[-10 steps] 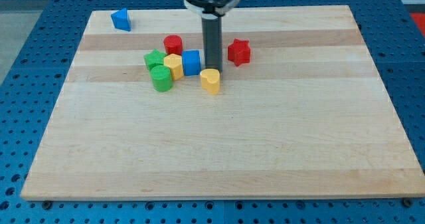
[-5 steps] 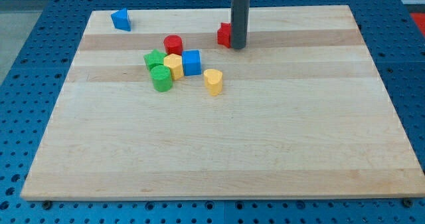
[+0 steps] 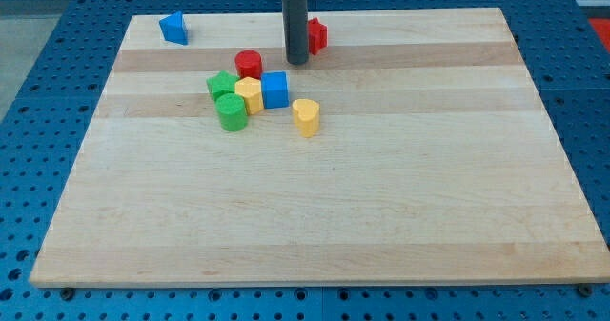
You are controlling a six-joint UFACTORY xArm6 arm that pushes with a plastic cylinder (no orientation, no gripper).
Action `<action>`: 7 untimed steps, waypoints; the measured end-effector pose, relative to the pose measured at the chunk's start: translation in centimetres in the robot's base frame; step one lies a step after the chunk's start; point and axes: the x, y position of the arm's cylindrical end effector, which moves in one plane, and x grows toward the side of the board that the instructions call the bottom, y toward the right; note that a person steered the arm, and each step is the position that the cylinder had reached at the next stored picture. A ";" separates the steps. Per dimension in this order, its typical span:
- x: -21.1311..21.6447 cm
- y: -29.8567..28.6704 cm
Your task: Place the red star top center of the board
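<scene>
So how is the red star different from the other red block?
The red star sits near the view's top, partly hidden behind my rod, with my tip at its lower left; the red cylinder shows fully. The red star has pointed edges; the red cylinder is round with a flat top. The red star stands alone; the red cylinder sits at the top of a cluster of blocks. Both are red.

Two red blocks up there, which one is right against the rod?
The red star near the board's top edge, partly hidden behind the rod just right of my tip. The red cylinder stands apart, left of the tip, atop the cluster.
</scene>
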 end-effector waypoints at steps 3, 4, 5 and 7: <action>-2.9 0.4; -2.7 0.4; 0.0 -0.7; 1.8 -7.1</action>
